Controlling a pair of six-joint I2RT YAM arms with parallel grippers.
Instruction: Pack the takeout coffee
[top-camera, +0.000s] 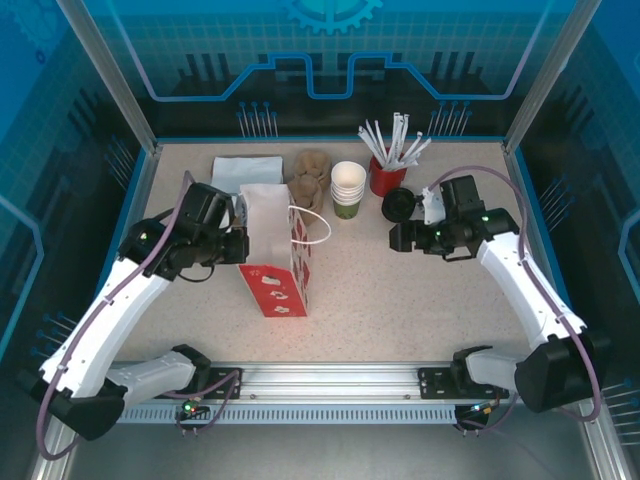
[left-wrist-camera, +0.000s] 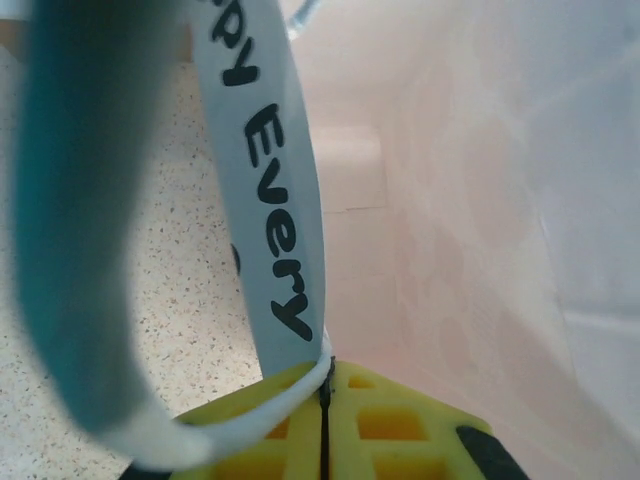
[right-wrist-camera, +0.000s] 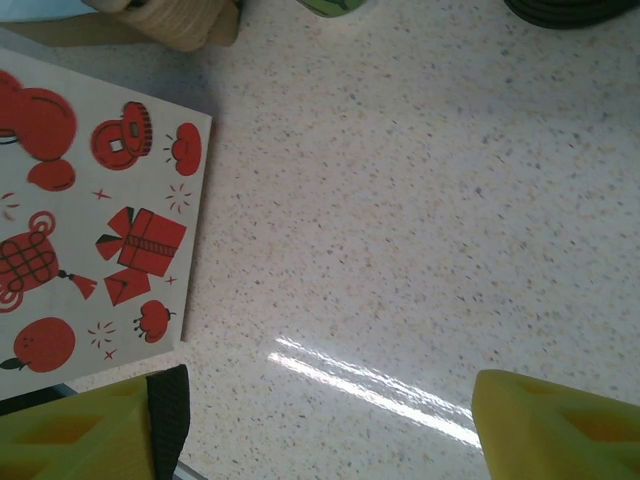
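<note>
**Desk:** What's cropped at the right wrist?
**Photographer:** The printed bag (right-wrist-camera: 90, 200) runs off the left edge, and the top edge slices a black lid (right-wrist-camera: 575, 10).
**Desk:** Left wrist?
**Photographer:** The bag's handle (left-wrist-camera: 270, 200) is blurred, its lettering cut short.

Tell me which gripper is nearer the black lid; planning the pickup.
Right. The right gripper hovers just in front of the black lid; the left gripper is far across, gripping the paper bag.
</note>
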